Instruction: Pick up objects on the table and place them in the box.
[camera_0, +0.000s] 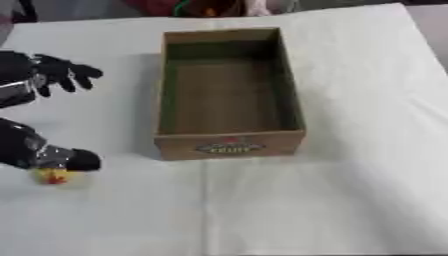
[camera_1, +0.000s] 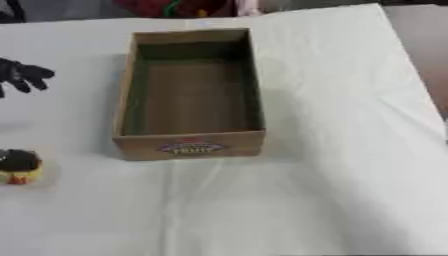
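A small yellow object (camera_0: 54, 176) with a touch of red lies on the tabletop (camera_0: 350, 190) near the left edge of the view, level with the near end of the box and well apart from it. What kind of thing it is cannot be made out; only the yellow and red colours show.

A black thumb tip (camera_0: 80, 161) of the left hand (camera_0: 39, 152) is in the air above this object, and the right eye view shows the dark tip in front of the yellow piece. The rest of the left hand runs off the left side of the picture. Its fingers (camera_0: 66, 72) show higher up, curled a little and spread in the air above the tabletop, well apart from the thumb and touching nothing. So the hand is wide open, with nothing in contact with the object and nothing closed around it.

The box (camera_0: 229, 145) is a brown cardboard tray, long and open-topped, standing in the middle of the tabletop with its short side toward the robot. A printed oval label with red above it marks that near wall. Its inside shows only its bare brown floor and shaded walls.

A white sheet covers the tabletop, with a faint crease running from the box toward the near edge.
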